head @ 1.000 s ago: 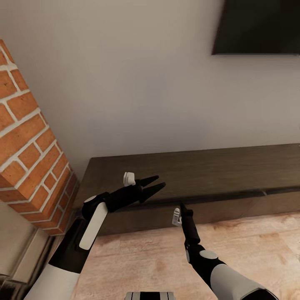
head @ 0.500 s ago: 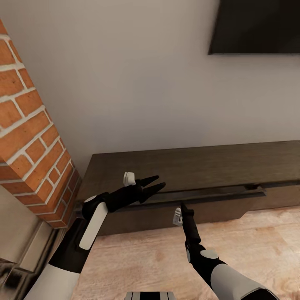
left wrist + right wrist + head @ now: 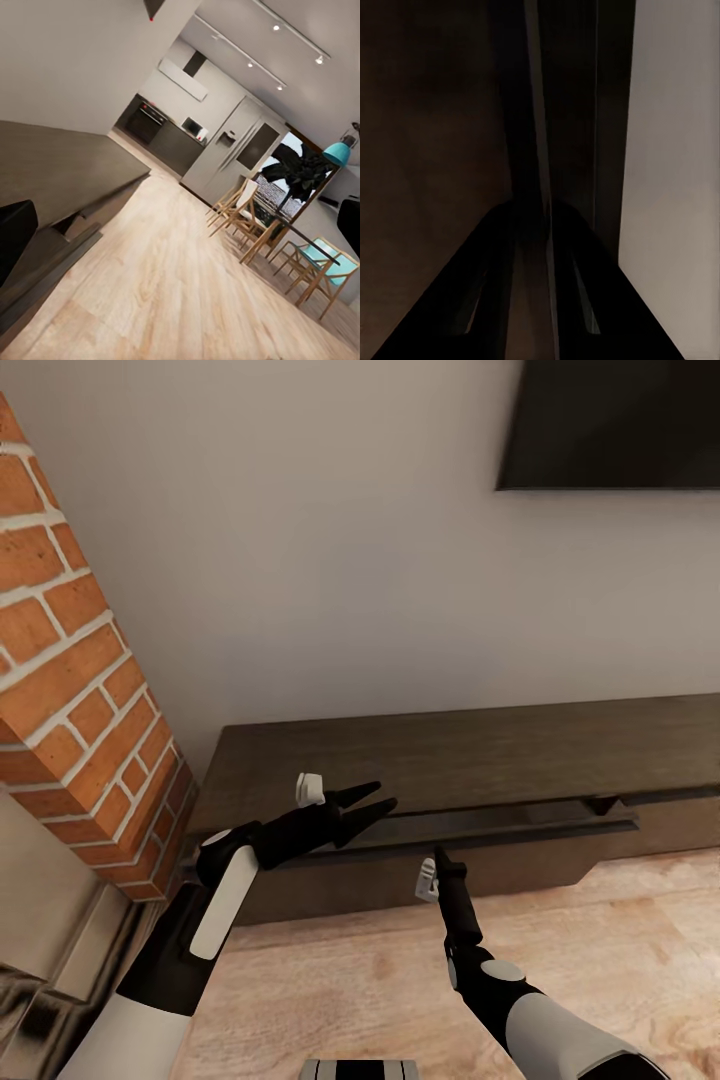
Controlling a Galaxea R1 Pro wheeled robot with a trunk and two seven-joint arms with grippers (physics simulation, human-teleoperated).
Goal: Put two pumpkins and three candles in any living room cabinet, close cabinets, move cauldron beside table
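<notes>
The cabinet [image 3: 480,750] is a long, low dark-brown unit against the white wall. Its left drawer [image 3: 500,826] stands slightly pulled out. My left gripper [image 3: 372,802] hovers open over the cabinet's front edge near its left end, with nothing between its fingers. My right gripper [image 3: 437,853] is closed on the top edge of the drawer front. In the right wrist view the fingers [image 3: 534,225] point at the dark wood [image 3: 427,112]. The left wrist view looks along the cabinet [image 3: 45,165]. Pumpkins, candles and cauldron are out of view.
A red brick column [image 3: 80,690] rises close on the left, with a pale hearth edge [image 3: 60,950] below it. A dark TV [image 3: 610,420] hangs above the cabinet. Light wood floor [image 3: 600,960] stretches to the right. Further off are dining chairs [image 3: 247,217] and a kitchen [image 3: 165,135].
The whole picture has shifted a little, so the camera has moved. The drawer's right end now shows standing out from the cabinet front. Both arms hold the same pose.
</notes>
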